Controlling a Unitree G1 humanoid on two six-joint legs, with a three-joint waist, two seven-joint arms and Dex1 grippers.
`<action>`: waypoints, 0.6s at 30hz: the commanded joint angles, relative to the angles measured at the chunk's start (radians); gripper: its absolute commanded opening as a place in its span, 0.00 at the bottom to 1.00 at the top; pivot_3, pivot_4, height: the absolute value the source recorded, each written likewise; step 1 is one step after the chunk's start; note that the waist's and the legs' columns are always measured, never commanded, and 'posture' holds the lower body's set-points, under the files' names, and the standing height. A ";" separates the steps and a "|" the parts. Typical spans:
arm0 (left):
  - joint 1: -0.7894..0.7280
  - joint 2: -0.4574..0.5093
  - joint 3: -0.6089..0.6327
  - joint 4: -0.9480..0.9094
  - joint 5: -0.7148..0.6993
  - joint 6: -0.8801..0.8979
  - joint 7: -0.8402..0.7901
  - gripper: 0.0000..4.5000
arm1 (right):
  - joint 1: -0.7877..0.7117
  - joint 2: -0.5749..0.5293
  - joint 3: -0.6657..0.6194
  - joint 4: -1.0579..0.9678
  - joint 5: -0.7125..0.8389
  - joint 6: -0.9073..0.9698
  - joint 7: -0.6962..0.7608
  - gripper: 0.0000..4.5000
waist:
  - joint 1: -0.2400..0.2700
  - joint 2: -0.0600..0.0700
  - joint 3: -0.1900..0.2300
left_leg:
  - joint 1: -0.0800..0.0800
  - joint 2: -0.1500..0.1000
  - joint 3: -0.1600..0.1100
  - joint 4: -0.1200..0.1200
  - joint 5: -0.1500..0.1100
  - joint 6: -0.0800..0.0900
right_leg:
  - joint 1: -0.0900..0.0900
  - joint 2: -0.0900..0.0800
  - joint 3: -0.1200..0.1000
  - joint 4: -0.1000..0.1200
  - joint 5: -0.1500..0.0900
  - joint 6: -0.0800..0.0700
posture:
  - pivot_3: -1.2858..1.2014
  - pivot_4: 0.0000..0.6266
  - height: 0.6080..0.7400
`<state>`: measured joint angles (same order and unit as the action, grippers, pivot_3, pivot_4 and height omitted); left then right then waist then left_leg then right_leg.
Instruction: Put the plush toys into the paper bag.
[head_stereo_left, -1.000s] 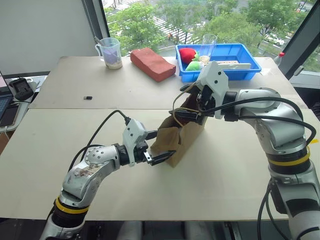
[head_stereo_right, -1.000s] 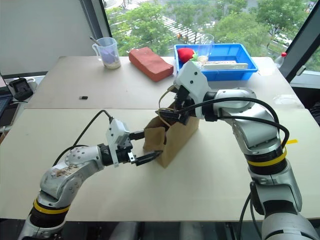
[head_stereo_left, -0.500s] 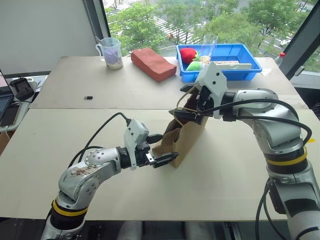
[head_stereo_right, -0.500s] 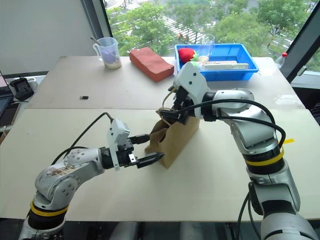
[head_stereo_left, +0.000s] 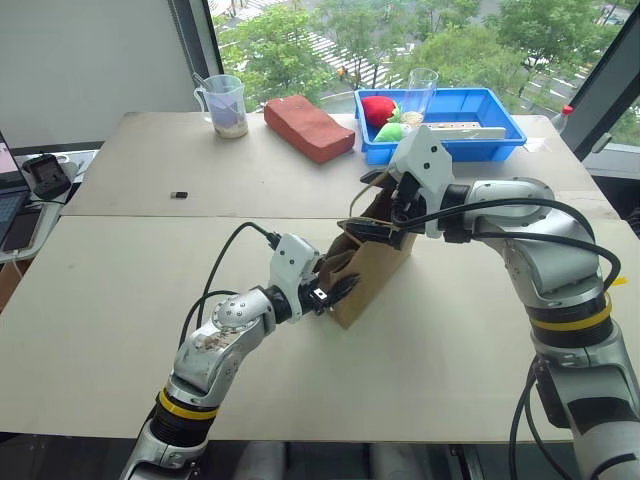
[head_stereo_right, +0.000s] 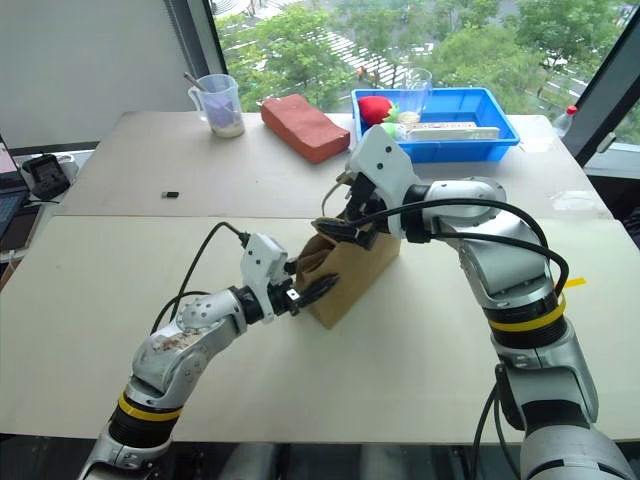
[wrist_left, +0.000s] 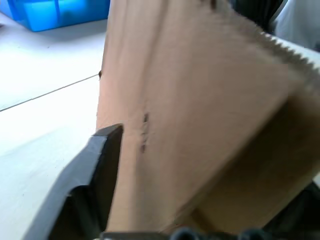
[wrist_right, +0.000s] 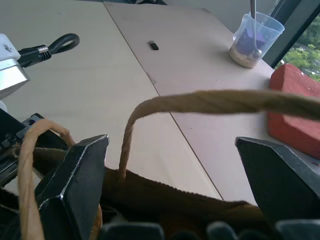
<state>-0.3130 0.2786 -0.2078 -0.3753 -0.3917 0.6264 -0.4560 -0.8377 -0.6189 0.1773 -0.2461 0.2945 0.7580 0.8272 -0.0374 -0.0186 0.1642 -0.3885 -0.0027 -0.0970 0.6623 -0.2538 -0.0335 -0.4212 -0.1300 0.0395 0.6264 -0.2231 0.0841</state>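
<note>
My left gripper (head_stereo_left: 340, 291) is closing around the near edge of the tan kraft paper bag (head_stereo_left: 372, 268); my right gripper (head_stereo_left: 385, 215) spreads wide over its far rim.

one paper bag (head_stereo_left: 365, 272), one brick-shaped block (head_stereo_left: 308, 127), one blue tray (head_stereo_left: 500, 108)

A blue tray (head_stereo_left: 500, 138) is placed at the far side of the table (head_stereo_left: 120, 280), with red and green soft shapes (head_stereo_left: 382, 115) in it. A reddish-brown block (head_stereo_left: 308, 128) and a clear measuring cup (head_stereo_left: 226, 105) are seen beside it. A small black object (head_stereo_left: 178, 195) lies apart.
</note>
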 joint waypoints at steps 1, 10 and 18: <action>-0.016 0.009 0.022 -0.011 -0.003 -0.029 -0.028 0.27 | -0.026 -0.011 -0.027 -0.011 -0.003 -0.021 0.001 1.00 | -0.001 0.000 0.000 | 0.000 0.000 0.000 0.000 0.000 0.000 | 0.000 0.000 0.000 0.000 0.000 0.000 | 0.52 0.24 1.00; -0.069 0.014 0.095 0.049 -0.024 -0.016 -0.047 0.00 | 0.013 -0.115 -0.094 -0.099 0.056 0.039 0.052 1.00 | 0.009 0.000 0.000 | 0.000 0.000 0.000 0.000 0.000 0.000 | 0.000 0.000 0.000 0.000 0.000 0.000 | 0.52 0.24 1.00; -0.146 0.141 0.125 0.167 -0.039 -0.104 -0.281 0.00 | 0.050 -0.308 -0.256 -0.216 0.267 0.179 0.200 1.00 | 0.020 0.000 0.000 | -0.001 0.000 0.000 0.000 0.000 0.001 | 0.000 0.000 0.000 -0.001 0.000 0.000 | 0.52 0.24 1.00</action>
<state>-0.4345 0.3905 -0.1012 -0.2056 -0.4007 0.5687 -0.6432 -0.7744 -0.8921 0.0003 -0.4270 0.5006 0.9066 0.9887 -0.0179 -0.0187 0.1643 -0.3889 -0.0027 -0.0966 0.6623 -0.2542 -0.0329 -0.4209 -0.1300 0.0391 0.6251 -0.2231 0.0841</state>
